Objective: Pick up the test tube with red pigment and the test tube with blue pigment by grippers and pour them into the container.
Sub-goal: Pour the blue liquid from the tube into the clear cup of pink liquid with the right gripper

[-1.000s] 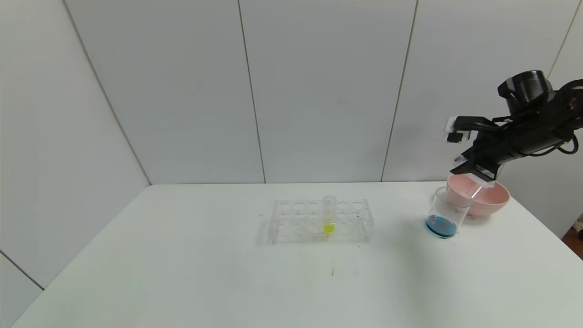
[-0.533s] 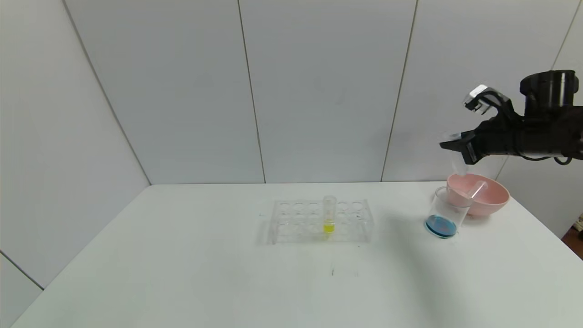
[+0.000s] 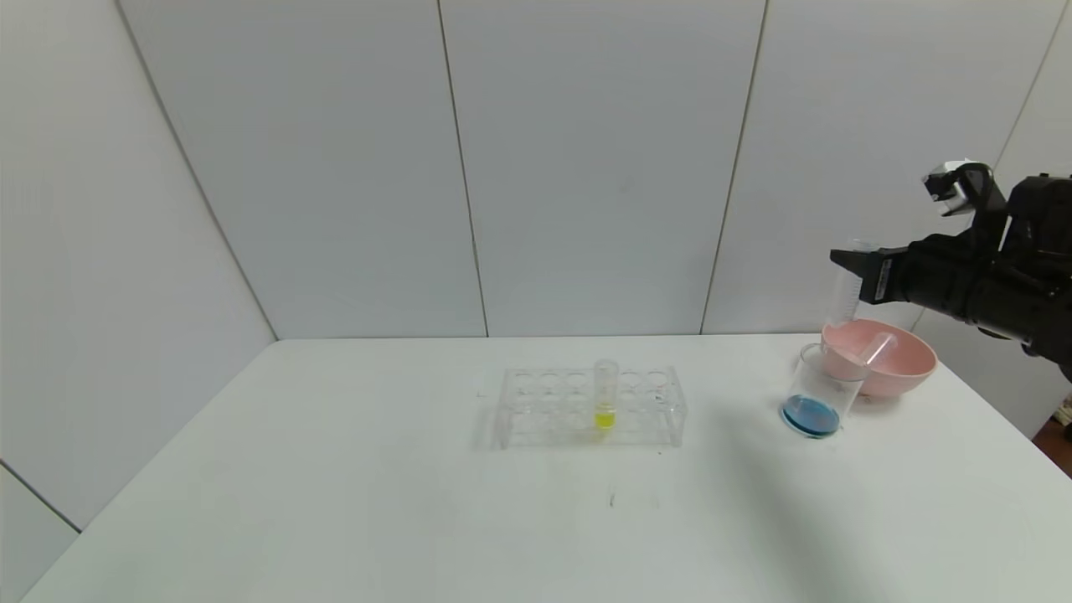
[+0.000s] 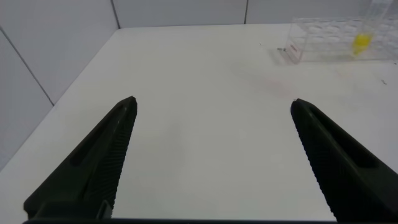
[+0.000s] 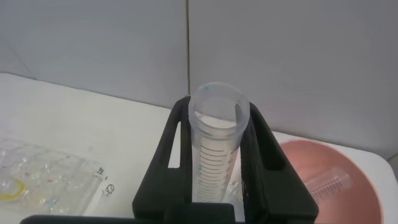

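My right gripper [image 3: 850, 268] is shut on an empty clear test tube [image 3: 843, 293], held upright above the near rim of the pink bowl [image 3: 911, 367]. In the right wrist view the gripper [image 5: 217, 115] has the tube [image 5: 214, 158] between its fingers, open mouth up. No pigment shows in the tube, so I cannot tell which tube it is. The container [image 3: 822, 387], a clear beaker, stands in front of the bowl and holds blue liquid. A second empty tube [image 3: 876, 347] lies in the bowl. My left gripper [image 4: 213, 106] is open and empty over bare table.
A clear tube rack [image 3: 586, 409] stands mid-table with one yellow-liquid tube [image 3: 605, 395] in it; it also shows in the left wrist view [image 4: 329, 40]. The table's right edge runs just beyond the bowl. The wall is close behind.
My right gripper has lifted away from the beaker and turned the tube from tilted over the beaker to upright.
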Controlling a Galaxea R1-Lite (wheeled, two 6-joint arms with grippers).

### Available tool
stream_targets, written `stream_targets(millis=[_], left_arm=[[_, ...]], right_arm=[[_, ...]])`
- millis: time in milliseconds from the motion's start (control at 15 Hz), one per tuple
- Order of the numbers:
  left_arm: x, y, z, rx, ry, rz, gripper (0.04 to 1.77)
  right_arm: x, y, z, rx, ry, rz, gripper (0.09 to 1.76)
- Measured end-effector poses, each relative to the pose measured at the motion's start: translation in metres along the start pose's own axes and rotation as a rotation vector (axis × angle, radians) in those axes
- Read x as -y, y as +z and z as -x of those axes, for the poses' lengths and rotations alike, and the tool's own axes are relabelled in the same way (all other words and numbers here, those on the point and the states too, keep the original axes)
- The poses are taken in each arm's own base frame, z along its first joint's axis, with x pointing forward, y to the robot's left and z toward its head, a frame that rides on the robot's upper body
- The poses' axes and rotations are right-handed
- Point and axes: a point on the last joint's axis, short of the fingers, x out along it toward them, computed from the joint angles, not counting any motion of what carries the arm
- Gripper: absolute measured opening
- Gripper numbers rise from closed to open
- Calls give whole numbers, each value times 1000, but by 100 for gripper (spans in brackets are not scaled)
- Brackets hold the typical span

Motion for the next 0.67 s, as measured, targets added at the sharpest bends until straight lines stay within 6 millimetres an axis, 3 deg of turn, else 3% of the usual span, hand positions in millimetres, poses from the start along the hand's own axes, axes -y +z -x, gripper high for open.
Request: stream_targets(millis=[333, 667], left_arm=[[0, 0, 0, 0, 0, 0, 176], [0, 0, 0, 0, 0, 0, 176]], right_arm=[[8, -7, 18, 68, -50, 4, 50], [46, -21, 12, 61, -161, -7, 50]])
